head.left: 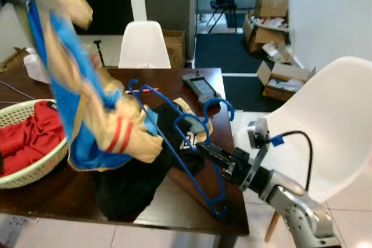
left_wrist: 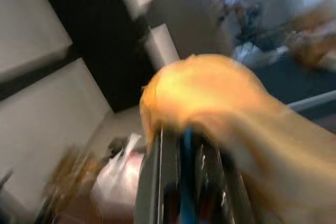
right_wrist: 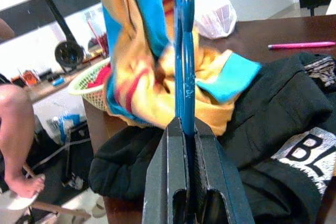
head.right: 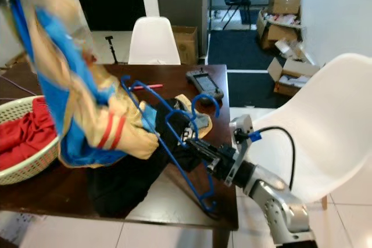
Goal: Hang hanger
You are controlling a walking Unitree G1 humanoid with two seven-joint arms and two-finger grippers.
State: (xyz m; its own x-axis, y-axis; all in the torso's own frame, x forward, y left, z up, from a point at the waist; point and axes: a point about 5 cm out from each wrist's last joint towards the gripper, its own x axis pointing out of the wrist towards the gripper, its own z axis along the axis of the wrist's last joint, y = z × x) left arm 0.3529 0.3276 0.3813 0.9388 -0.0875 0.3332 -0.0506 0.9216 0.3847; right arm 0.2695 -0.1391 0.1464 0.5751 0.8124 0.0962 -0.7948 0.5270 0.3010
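The blue hanger (head.left: 186, 143) is held tilted above the black garment (head.left: 145, 172) on the dark wooden table (head.left: 70, 193), right of the woven basket (head.left: 35, 166). The right gripper (head.left: 212, 154) is clamped on its thin wire bar. It looks light, stiff and slick, best held at the bar. The left gripper (left_wrist: 184, 182) pinches the soft yellow-and-blue garment (head.left: 87, 103), lifted above the basket
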